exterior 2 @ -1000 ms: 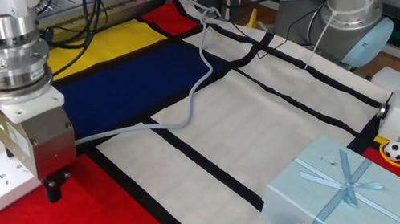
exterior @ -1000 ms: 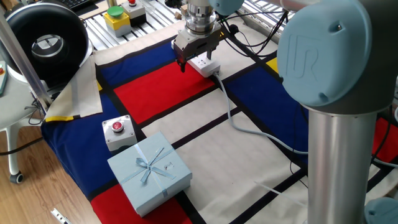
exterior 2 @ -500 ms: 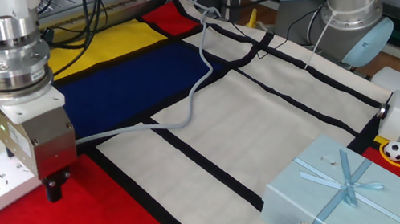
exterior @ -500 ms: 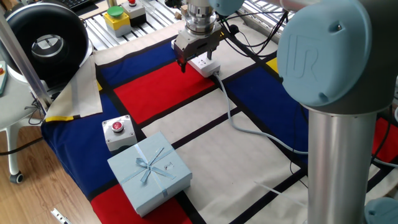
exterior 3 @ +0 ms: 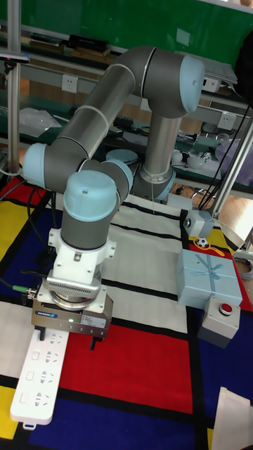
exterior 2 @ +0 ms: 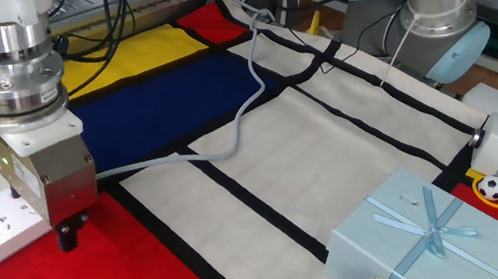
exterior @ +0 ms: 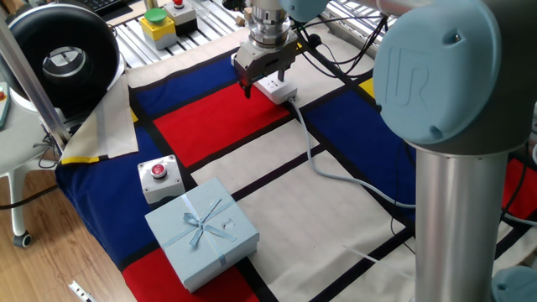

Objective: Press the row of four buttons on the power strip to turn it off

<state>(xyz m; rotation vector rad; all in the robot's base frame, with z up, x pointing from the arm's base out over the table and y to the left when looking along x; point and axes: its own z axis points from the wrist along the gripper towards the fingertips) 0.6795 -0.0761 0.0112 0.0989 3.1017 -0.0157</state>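
**Power strip under the gripper, buttons not yet clearly reached**

Power strip (exterior 3: 41, 376) lies flat on the colour-block tablecloth (exterior: 336, 218), its long white body crossing from a white panel toward the red one, sockets facing up so any switch on its top face can be pushed from above. Its pale grey cord (exterior 2: 229, 138) runs away across the cloth in loose bends, slack enough not to tug the strip while it is pressed.

UR5 arm (exterior 3: 112, 133) bends over and down, holding the gripper (exterior 2: 66, 234) vertical at the cord end of the strip. A straight-down pose suits a poke rather than a grasp. Two dark tips show beneath the housing, one low over the red panel just beside the strip's edge; the fingers are apart.

Well apart on the near side sit a pale blue gift box (exterior: 201, 231) with a ribbon and a red button in a grey housing (exterior: 159, 178); a green button in a yellow housing (exterior: 157, 23) stands at the far edge. None lies in the arm's way.

The four buttons can be made out in the tall view.
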